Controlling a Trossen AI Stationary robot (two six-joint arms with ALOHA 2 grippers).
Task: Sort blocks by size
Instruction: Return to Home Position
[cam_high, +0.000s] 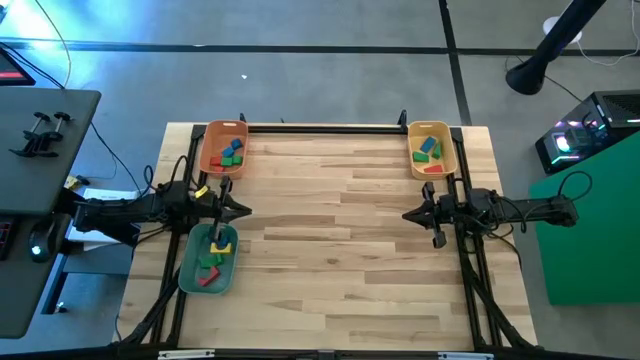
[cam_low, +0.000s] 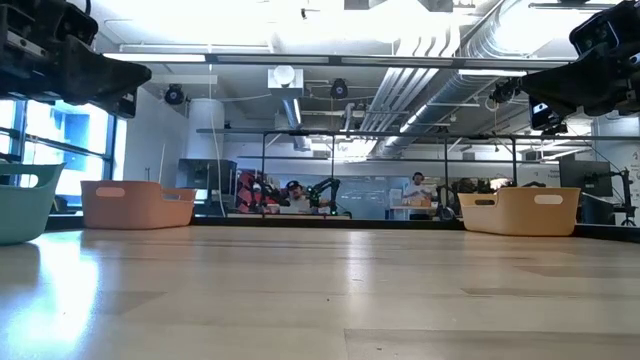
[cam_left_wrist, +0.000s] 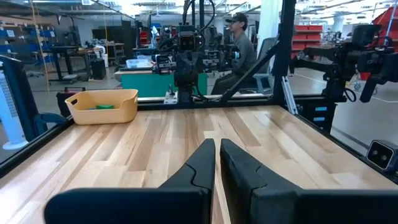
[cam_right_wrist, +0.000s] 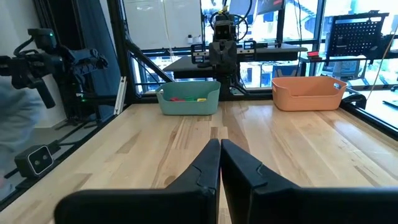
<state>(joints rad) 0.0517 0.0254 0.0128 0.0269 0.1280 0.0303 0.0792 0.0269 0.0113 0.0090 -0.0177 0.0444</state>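
Left gripper (cam_high: 243, 210) and right gripper (cam_high: 407, 214) are hovering at opposite sides of the table (cam_high: 340, 250), fingers nearly touching and empty. Blocks (cam_high: 229, 157) are lying in the orange tray (cam_high: 224, 124), yellow tray (cam_high: 430, 125) and green tray (cam_high: 187, 260).

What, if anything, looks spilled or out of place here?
Nothing stands out. The blocks all sit inside the orange tray, yellow tray and green tray. The left tool and right tool are shut, facing each other.

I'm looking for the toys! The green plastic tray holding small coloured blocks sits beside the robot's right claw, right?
No. The high view shows the green plastic tray holding small coloured blocks beside the left claw, not the right claw.
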